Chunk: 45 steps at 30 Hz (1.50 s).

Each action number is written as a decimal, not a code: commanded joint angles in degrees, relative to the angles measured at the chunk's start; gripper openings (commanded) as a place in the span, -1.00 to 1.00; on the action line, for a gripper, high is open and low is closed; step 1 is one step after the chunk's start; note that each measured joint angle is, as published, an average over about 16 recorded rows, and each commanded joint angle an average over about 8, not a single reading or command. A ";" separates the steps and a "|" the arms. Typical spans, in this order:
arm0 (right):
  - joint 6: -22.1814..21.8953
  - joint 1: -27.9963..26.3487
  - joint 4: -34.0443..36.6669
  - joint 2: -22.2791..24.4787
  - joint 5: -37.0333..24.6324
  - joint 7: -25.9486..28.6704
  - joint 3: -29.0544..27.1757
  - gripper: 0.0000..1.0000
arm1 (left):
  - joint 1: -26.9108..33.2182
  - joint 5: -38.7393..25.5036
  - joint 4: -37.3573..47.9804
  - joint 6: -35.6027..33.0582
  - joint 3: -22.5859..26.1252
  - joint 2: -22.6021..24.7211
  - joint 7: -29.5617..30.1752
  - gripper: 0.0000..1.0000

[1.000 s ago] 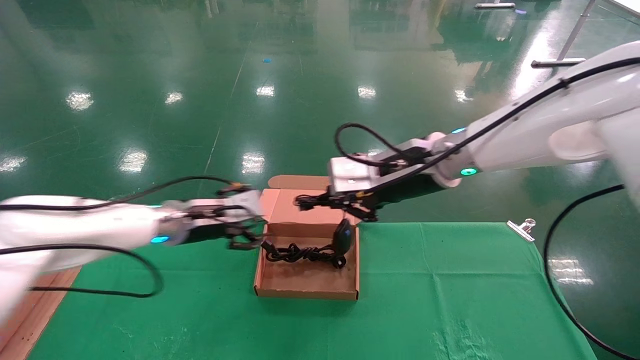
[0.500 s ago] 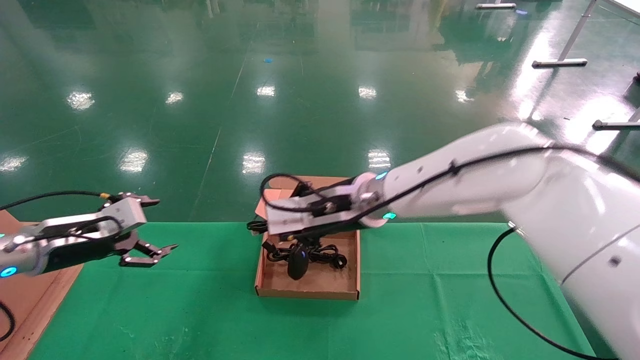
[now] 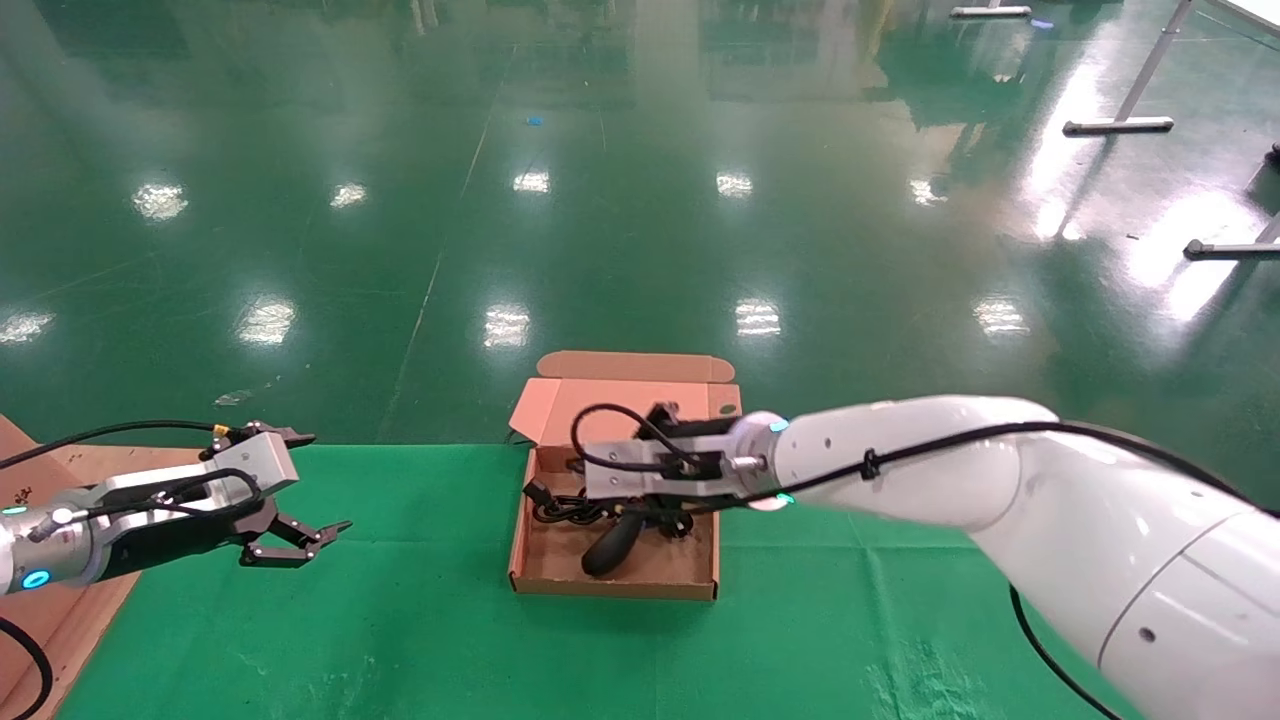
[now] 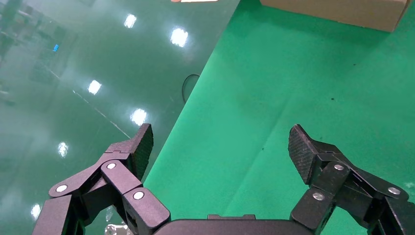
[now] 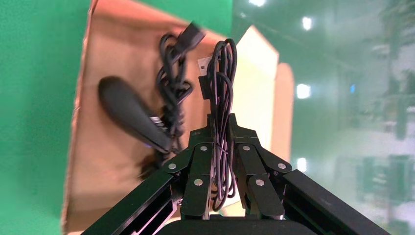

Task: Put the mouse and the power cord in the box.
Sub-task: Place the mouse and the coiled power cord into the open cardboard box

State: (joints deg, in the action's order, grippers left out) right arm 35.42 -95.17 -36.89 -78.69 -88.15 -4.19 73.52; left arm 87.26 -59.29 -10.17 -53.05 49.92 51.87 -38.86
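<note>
The mouse hangs tilted inside the box, its body slanting down toward the box's near wall and its lower end close to the cardboard floor; whether it touches the floor cannot be told. Its thin cable is gathered into a looped bundle that runs up between the fingers of the right gripper, which are clenched on that bundle. In the head view the right gripper sits over the middle of the box, reached in from the box's right side. The power cord lies on the box floor toward the far wall, a tangle of thick black cable with a plug end near the box's left wall; in the right wrist view the power cord lies just beside the mouse. The box lid stands open behind the far wall. The box rests on a green cloth. The left gripper hovers above the cloth well to the left of the box, its fingers spread wide with nothing between them.
</note>
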 commanded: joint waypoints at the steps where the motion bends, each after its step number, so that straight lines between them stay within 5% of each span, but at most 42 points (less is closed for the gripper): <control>1: -0.99 0.58 0.56 0.04 0.40 0.58 1.31 0.87 | 0.06 0.13 0.55 -0.14 -0.10 0.11 -0.38 1.00; 2: -1.17 0.69 0.59 0.04 0.50 0.64 1.51 1.00 | 0.05 0.17 0.64 -0.18 -0.13 0.10 -0.42 1.00; 21: 0.74 1.16 -0.29 1.14 1.31 0.74 -0.69 1.00 | -0.60 0.59 -1.40 -0.98 -0.97 -0.28 1.08 1.00; 45: 20.44 14.10 -14.76 18.04 19.23 6.40 -23.29 1.00 | -10.67 7.35 -26.25 -13.68 -14.18 -6.93 20.53 1.00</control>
State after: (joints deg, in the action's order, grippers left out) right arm 55.85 -81.08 -51.64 -60.67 -68.93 2.21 50.24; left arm 76.60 -51.94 -36.41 -66.72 35.75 44.95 -18.34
